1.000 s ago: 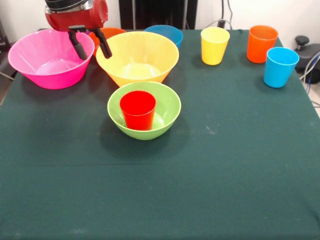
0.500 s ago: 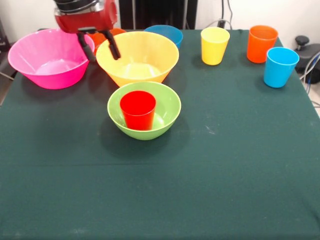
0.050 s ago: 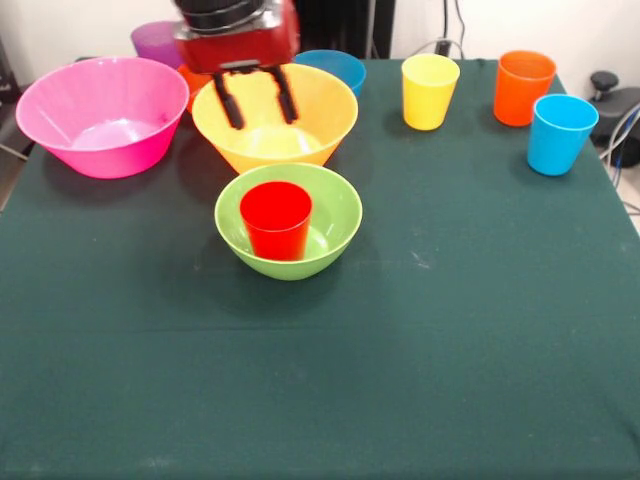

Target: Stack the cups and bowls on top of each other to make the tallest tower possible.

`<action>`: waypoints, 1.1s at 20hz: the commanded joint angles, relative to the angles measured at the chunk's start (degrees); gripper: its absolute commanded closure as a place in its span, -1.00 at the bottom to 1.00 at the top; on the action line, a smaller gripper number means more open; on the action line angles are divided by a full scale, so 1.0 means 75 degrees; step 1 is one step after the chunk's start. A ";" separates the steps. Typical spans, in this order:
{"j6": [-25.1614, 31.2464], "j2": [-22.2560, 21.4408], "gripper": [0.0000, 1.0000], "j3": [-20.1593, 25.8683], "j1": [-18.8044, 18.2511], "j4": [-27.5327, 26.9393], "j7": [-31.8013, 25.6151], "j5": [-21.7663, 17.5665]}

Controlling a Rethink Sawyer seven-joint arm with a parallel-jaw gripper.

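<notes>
My gripper (image 3: 258,100) hangs open above the inside of the large yellow-orange bowl (image 3: 320,115), both black fingers (image 3: 231,100) pointing down, nothing between them. In front of that bowl, a red cup (image 3: 275,218) stands upright inside the lime green bowl (image 3: 338,215). The large pink bowl (image 3: 100,120) sits to the left. Behind it a purple cup (image 3: 155,42) shows, and a sliver of the small orange bowl (image 3: 194,78) next to the arm. The small blue bowl (image 3: 338,68) is behind the yellow-orange one. Yellow cup (image 3: 429,90), orange cup (image 3: 523,87) and light blue cup (image 3: 560,133) stand apart at the right.
A dark green cloth (image 3: 400,360) covers the table. Cables and a black object (image 3: 615,100) lie off the table's right edge.
The gripper has moved to the right, from the gap between the pink and yellow-orange bowls to over the yellow-orange bowl's inside. The purple cup is now uncovered. The cups and bowls stayed put.
</notes>
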 commanded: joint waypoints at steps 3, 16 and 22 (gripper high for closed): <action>-0.0781 0.0181 -1.00 -0.0933 0.0770 0.0520 -0.0056 -0.1119; -0.1809 0.0613 -1.00 -0.1883 0.1452 0.0424 0.0646 -0.1589; -0.2250 0.0703 -1.00 -0.2269 0.1815 0.0398 0.0871 -0.1500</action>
